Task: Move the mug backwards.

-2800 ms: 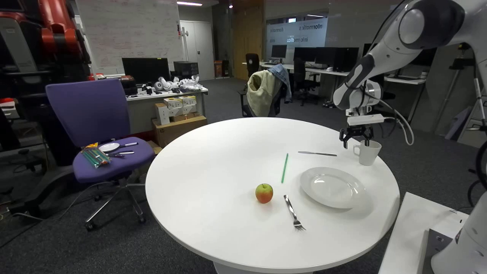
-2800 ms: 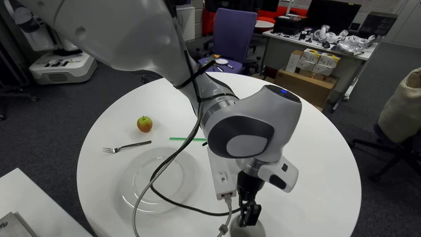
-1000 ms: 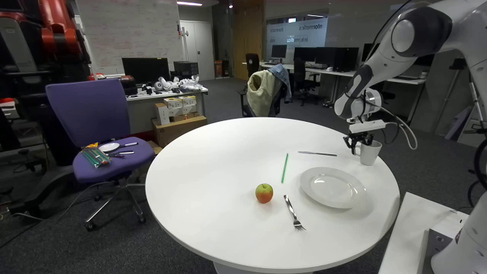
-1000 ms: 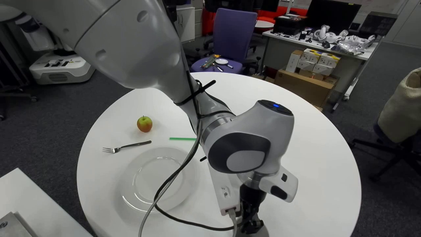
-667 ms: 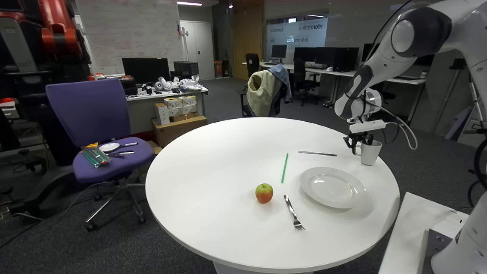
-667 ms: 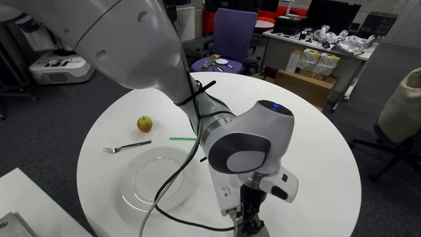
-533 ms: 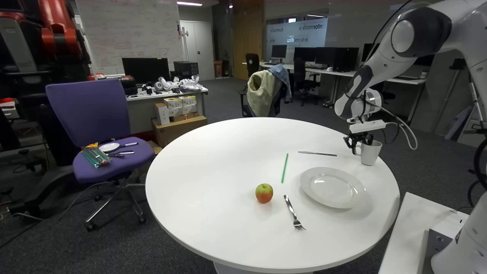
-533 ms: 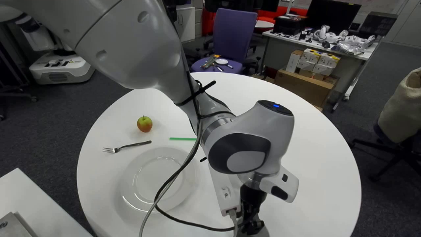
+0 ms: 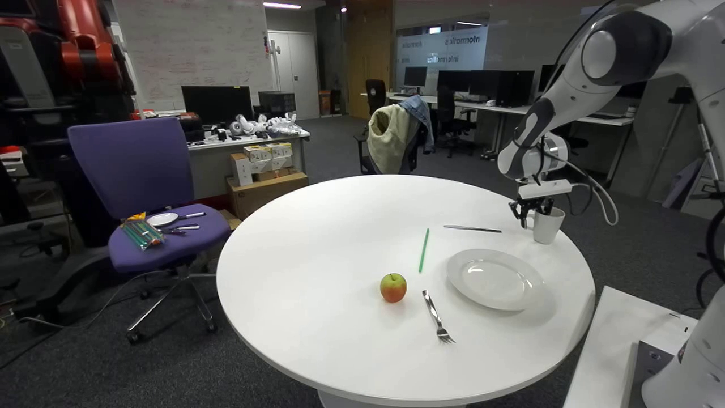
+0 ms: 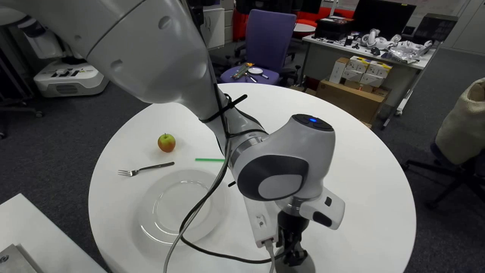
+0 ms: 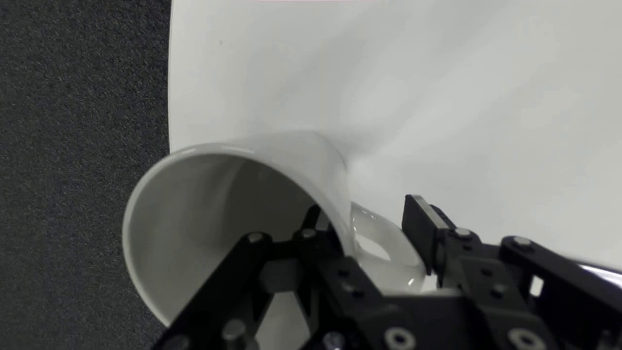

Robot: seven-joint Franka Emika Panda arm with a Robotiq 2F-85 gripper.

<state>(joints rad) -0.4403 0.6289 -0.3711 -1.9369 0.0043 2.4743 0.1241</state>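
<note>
White mug (image 9: 553, 229), two o'clock on desk (image 9: 317, 255) in an exterior view, gripper (image 11: 363, 218) clamped on it, one finger (image 11: 310, 216) inside

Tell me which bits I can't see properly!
Mug: bottom cut off by the picture's lower edge, in an exterior view.
Mug's inside: partly hidden by the tool, in the wrist view.
Green stick: one end hidden behind the arm, in an exterior view.
Whiteboard: too faint to read, in an exterior view.
</note>
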